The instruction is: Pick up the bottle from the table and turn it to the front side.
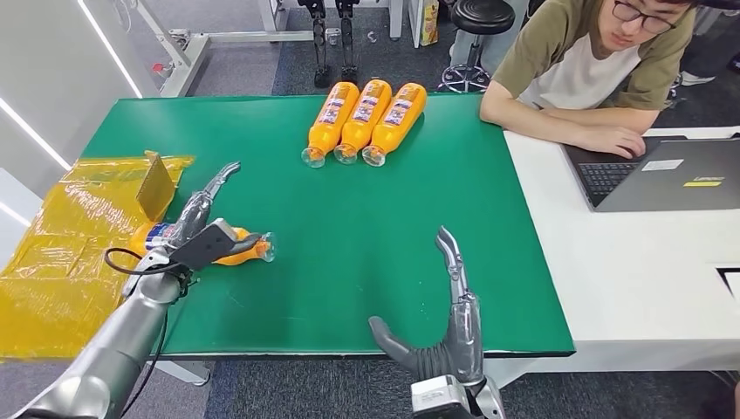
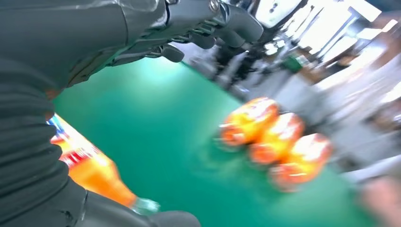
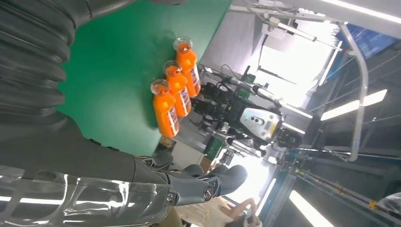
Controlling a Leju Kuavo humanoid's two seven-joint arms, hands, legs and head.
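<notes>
Head view, far left: yellow sheet (image 1: 61,253) draped off the table (image 1: 366,262) edge, small box (image 1: 158,185) standing on it. Just right of that, at lower left of the frame, left hand (image 1: 199,234) lying over the bottle (image 1: 247,248), which rests on its side on the green mat, cap toward frame centre, label partly hidden under the palm. Fingers stretched out past the bottle over the mat, thumb down beside it; the hand is still open, not yet gripping. Left wrist view, blurred: same bottle (image 2: 92,170) at lower left, tucked under the palm, fingers (image 2: 227,23) arched above with green mat showing between.

Judged step: grasp not yet made, lift not yet begun. Next move calls for closing firmly round the bottle's middle, raising it off the mat, then rolling it until the label faces forward; a smooth round body, so likely to slip or roll away under a loose hold.

Upper centre of the frame: row of bottles (image 1: 365,120) laid side by side, touching, labels up. Lower centre right: right hand (image 1: 445,323) held over the near mat edge, fingers close together, thumb out to the side, holding nothing. Upper right: person (image 1: 593,70) leaning at a laptop (image 1: 663,175) on the white desk.
</notes>
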